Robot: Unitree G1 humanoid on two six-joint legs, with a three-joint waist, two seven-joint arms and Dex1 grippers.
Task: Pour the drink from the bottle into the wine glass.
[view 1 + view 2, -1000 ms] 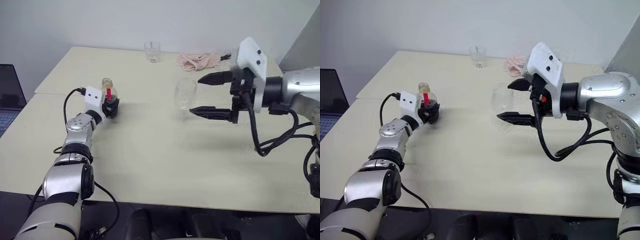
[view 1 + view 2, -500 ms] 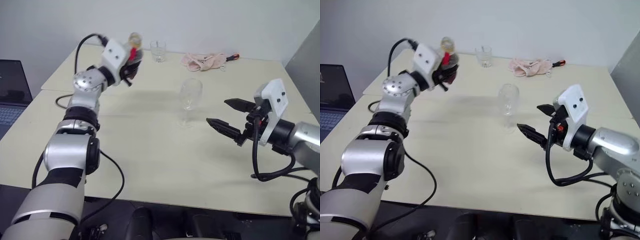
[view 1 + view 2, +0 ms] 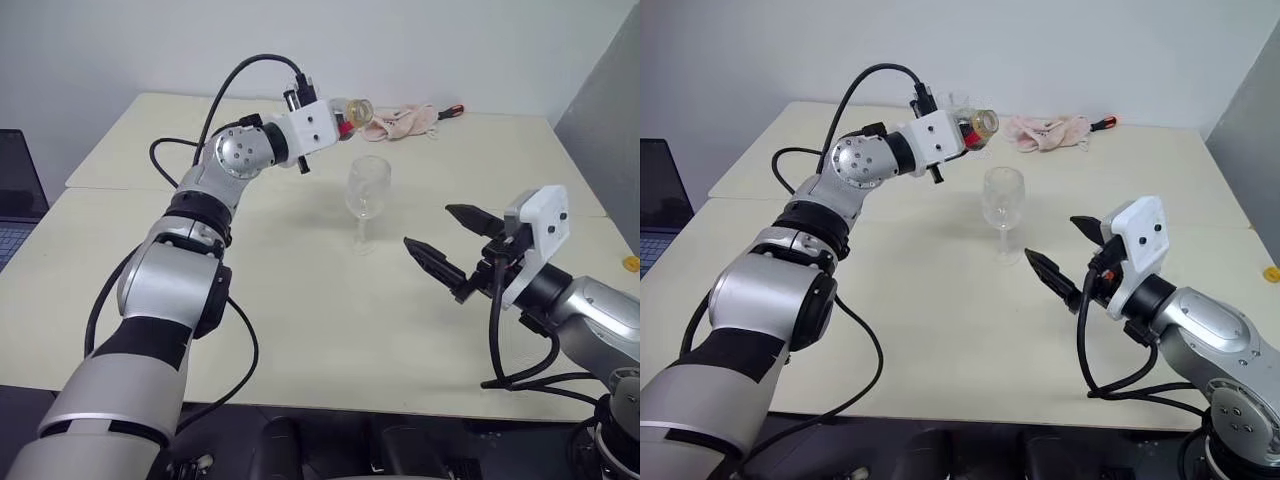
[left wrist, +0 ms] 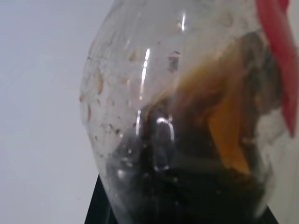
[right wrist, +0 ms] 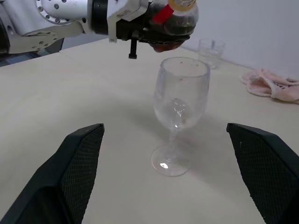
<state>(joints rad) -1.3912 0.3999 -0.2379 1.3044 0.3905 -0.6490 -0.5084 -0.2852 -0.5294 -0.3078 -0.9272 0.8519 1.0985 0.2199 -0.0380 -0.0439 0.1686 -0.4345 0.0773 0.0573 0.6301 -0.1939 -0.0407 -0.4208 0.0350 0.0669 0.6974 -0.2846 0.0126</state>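
L end effector (image 3: 962, 133) holds bottle (image 3: 978, 125) above wine glass (image 3: 1003, 199) rim.

Bottle (image 4: 187, 116) base cut off; contents blurred

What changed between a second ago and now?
The left gripper lifted the bottle off the table, carried it right and tipped it on its side above the wine glass. The right gripper, open, dropped back from the glass. Wine glass, tumbler and pink cloth stayed put.
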